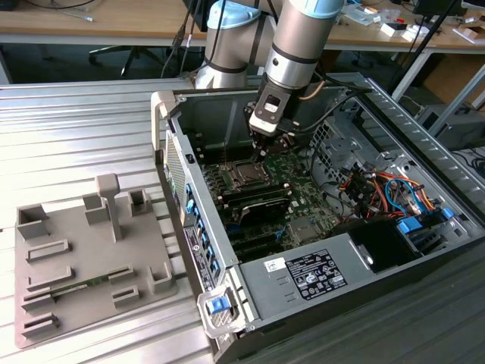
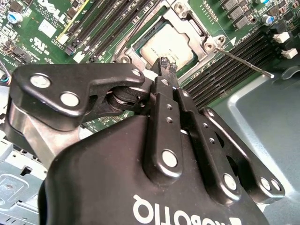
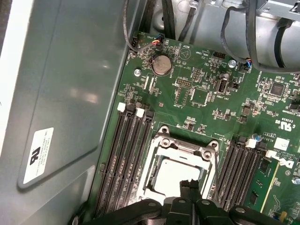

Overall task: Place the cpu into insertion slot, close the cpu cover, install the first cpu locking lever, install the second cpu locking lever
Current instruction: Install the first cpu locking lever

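Labels and print, few clear enough to read.
A white sticker (image 3: pixel 38 154) sat on the case wall (image 3: pixel 70 70), and a white label (image 1: pixel 314 274) on the grey box (image 1: pixel 265 302). White lettering ran upside down across the gripper (image 2: pixel 165 63). Small marks, perhaps codes, dotted the board (image 3: pixel 206 70).

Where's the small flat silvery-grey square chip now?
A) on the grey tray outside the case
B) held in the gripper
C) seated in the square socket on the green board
C: the silvery-grey square chip lies inside the metal-rimmed socket on the green board, with the gripper close over it.
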You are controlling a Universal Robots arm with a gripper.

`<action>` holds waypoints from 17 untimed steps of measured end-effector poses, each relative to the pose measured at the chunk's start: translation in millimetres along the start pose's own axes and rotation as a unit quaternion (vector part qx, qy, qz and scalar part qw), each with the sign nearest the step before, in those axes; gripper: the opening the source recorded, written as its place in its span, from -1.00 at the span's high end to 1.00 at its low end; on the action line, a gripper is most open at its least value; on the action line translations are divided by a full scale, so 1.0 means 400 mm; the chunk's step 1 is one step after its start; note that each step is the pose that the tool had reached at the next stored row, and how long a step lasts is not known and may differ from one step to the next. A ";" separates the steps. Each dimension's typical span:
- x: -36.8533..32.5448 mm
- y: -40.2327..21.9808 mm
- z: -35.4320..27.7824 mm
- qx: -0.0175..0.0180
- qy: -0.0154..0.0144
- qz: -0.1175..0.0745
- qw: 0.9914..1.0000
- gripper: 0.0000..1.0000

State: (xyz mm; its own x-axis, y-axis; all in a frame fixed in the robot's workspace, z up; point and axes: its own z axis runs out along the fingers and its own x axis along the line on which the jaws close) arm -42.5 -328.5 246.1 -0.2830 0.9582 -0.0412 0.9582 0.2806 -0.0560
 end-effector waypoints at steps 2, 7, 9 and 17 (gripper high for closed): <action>0.000 0.000 0.000 0.000 0.000 -0.002 1.000 0.79; 0.000 0.000 0.000 0.000 0.000 -0.007 1.000 0.79; 0.000 0.000 0.000 0.000 0.000 -0.009 1.000 0.79; 0.000 0.000 0.000 -0.001 -0.001 -0.020 1.000 0.79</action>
State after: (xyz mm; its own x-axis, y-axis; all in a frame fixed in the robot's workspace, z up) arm -42.5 -328.5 246.1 -0.3219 0.9459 -0.0412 0.9459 0.3195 -0.0559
